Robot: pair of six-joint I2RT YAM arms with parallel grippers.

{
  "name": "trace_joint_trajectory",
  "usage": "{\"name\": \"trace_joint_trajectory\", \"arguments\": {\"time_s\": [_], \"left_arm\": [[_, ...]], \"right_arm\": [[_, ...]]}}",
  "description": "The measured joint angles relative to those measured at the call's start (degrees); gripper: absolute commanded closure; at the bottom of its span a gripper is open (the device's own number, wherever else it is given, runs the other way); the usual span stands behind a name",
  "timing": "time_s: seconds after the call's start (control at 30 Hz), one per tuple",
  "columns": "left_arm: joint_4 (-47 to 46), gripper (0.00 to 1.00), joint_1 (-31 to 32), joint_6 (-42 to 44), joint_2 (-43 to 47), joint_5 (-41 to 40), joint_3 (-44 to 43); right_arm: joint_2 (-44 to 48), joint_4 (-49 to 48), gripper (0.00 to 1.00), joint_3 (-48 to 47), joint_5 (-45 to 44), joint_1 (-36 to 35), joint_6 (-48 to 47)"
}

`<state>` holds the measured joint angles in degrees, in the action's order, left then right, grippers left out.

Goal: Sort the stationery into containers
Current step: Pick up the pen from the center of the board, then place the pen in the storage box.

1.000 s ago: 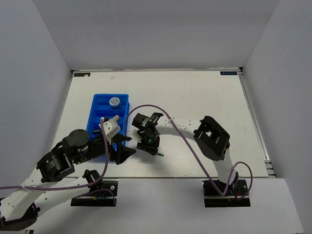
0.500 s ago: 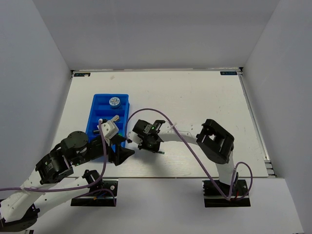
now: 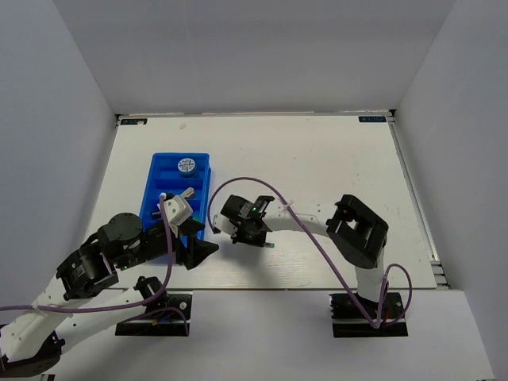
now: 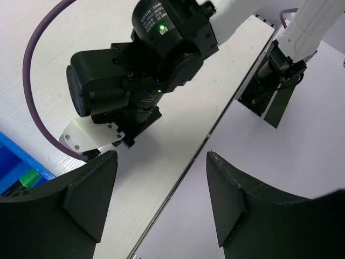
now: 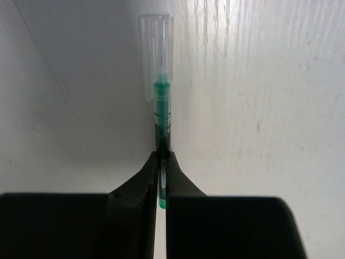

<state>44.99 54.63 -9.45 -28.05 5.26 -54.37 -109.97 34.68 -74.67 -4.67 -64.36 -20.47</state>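
1. The thin pen (image 5: pixel 163 121), dark-barrelled with a green core and a clear cap, is seen against the table (image 3: pixel 333 159). It sits just beside the near right corner of the blue tray (image 3: pixel 151 190). Whether it has been raised off the surface cannot be told.
2. In the right wrist view its long axis runs straight ahead from the jaws. The clear cap is at the far end and the near end is pinched.
3. The right gripper (image 5: pixel 161 162) is closed on the pen, with its jaws nearly meeting around the barrel.
4. The tray lies to the left of the pen in the top view, and any carry is judged to go that way.
5. The left gripper (image 4: pixel 161 181) is held wide apart and empty, near the same tray corner. The right arm is the nearer one, being already on the pen.
6. Compared with a second ago, the right jaws have been drawn shut and the right wrist has been shifted slightly rightward. The left arm and tray are barely changed.
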Motion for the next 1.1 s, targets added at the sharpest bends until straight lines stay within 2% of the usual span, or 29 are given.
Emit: {"name": "trace_joint_trajectory", "arguments": {"time_s": [0.17, 0.43, 0.53, 0.63, 0.83, 1.1], "left_arm": [[-0.1, 0.23, 0.0, 0.4, -1.1, 0.6, -2.0], [-0.9, 0.23, 0.0, 0.9, -1.9, 2.7, -2.8], [-1.5, 0.23, 0.0, 1.1, -2.4, 3.7, -2.8], [-2.3, 0.23, 0.0, 1.3, -2.8, 4.9, -2.8], [-3.3, 0.23, 0.0, 1.3, -2.8, 6.3, -2.8], [-3.2, 0.23, 0.0, 1.5, 1.0, 6.1, -2.1]], "right_arm": [[0.0, 6.2, 1.0, -8.3, 0.9, 1.2, -5.6], [-5.5, 10.1, 1.0, -39.3, 6.2, 1.3, -8.7], [-9.3, 10.3, 1.0, -46.6, 10.2, 1.4, -7.7], [-11.1, 8.4, 1.0, -47.4, 16.4, 1.6, -4.9], [-12.5, -2.8, 1.0, -41.2, 29.7, 2.2, 2.3], [-18.1, -13.2, 1.0, -41.2, 36.8, 2.1, 6.6]]}}
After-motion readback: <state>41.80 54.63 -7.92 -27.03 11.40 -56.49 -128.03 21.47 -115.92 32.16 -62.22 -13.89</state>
